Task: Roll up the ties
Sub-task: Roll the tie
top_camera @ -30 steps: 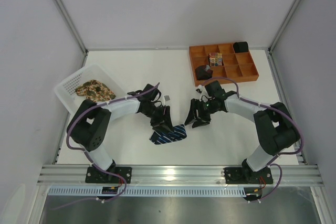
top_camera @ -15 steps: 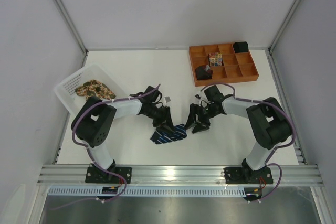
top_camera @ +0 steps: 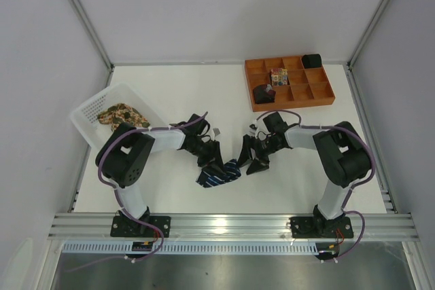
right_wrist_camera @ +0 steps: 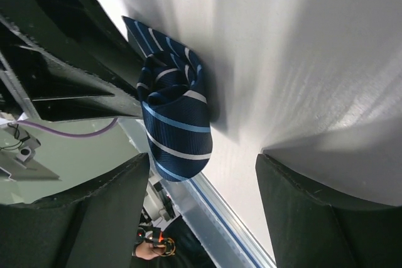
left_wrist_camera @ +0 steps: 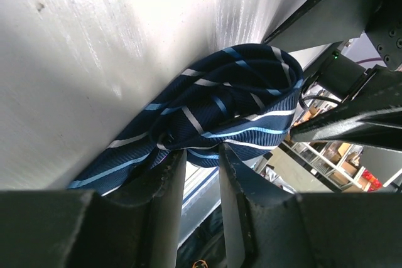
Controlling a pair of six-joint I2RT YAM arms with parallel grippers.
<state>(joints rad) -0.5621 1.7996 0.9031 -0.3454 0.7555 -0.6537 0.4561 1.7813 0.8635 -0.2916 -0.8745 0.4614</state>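
Observation:
The navy tie (top_camera: 219, 174) with pale-blue stripes lies near the front middle of the table, partly rolled into a loose coil (left_wrist_camera: 232, 98) with a flat tail. My left gripper (top_camera: 215, 164) comes in from the left, its jaws narrow and their tips (left_wrist_camera: 198, 152) pinching the coil's lower edge. My right gripper (top_camera: 249, 161) stands just right of the tie with its jaws wide apart (right_wrist_camera: 204, 158). The coil (right_wrist_camera: 176, 117) lies ahead of its left finger, untouched. A tan floral tie (top_camera: 121, 115) lies bunched in the white basket (top_camera: 85, 110).
An orange tray (top_camera: 292, 104) with square compartments sits at the back right. It holds a dark roll (top_camera: 264, 93), a colourful one (top_camera: 277, 76) and a black one (top_camera: 311, 60). The metal rail (top_camera: 231, 222) runs along the table's front edge.
My left jaws have narrowed onto the navy tie's coil. My right jaws have spread wider, and that arm's elbow has swung in. The tie has barely shifted.

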